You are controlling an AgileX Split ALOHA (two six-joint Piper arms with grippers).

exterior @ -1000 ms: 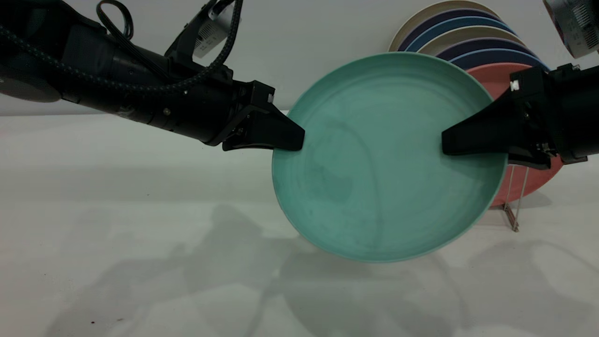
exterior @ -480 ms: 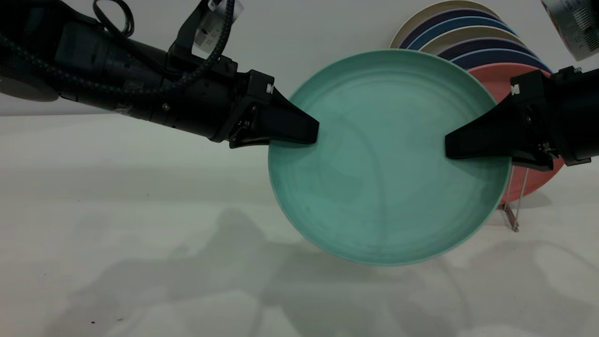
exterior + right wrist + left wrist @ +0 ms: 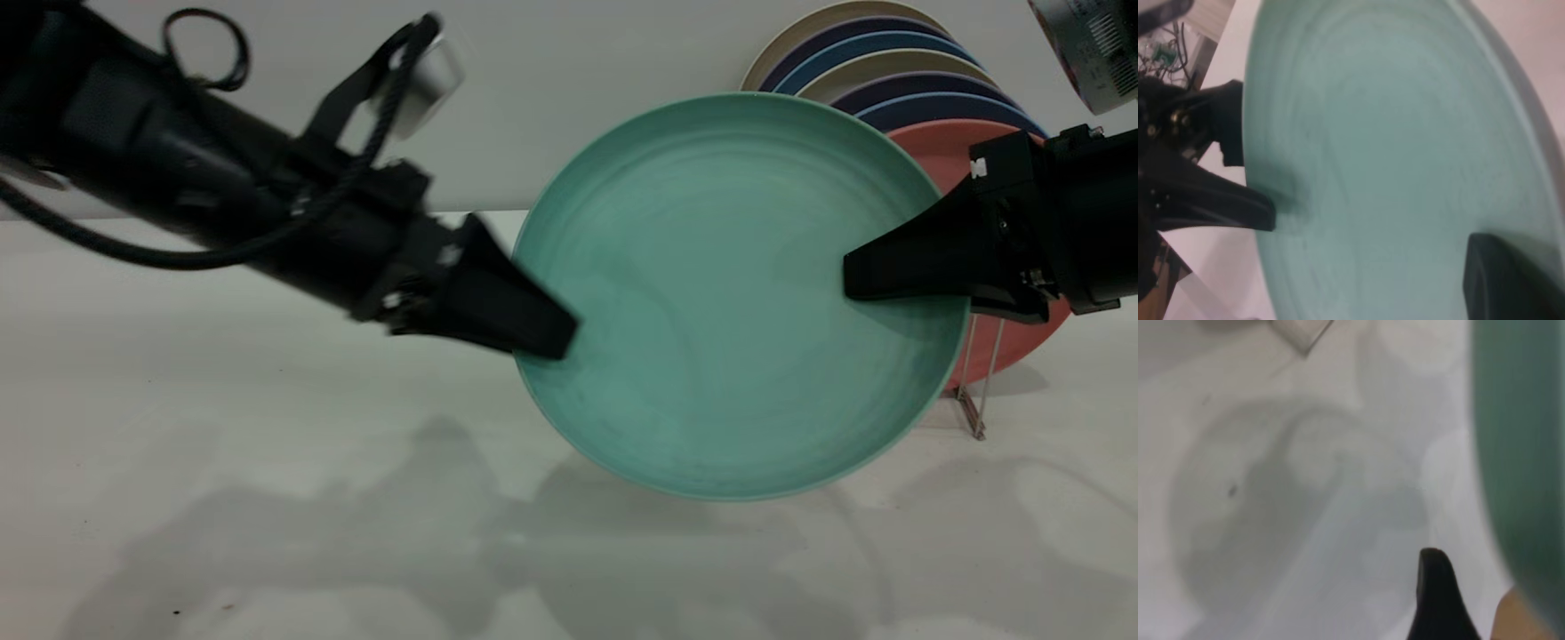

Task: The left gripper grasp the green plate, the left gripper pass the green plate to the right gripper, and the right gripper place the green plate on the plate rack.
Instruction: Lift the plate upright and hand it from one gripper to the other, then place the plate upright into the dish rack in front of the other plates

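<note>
The green plate (image 3: 729, 293) hangs upright above the table, in front of the plate rack (image 3: 978, 391). My right gripper (image 3: 853, 277) is shut on its right rim; one of its fingers (image 3: 1511, 277) lies on the plate's face (image 3: 1405, 153). My left gripper (image 3: 553, 342) is at the plate's lower left edge, blurred, with its jaws apart and holding nothing. In the left wrist view one black finger (image 3: 1436, 593) shows, with the plate's edge (image 3: 1525, 440) beside it, still between the open jaws. The right wrist view shows the left gripper (image 3: 1251, 200) at the plate's far rim.
A salmon-pink plate (image 3: 942, 147) and several blue and cream plates (image 3: 889, 44) stand in the rack behind the green plate at the back right. The white table (image 3: 267, 498) stretches to the front and left.
My left gripper has let go of the plate's upper left rim and swung down and to the left. The plate stays held by my right gripper and has barely moved.
</note>
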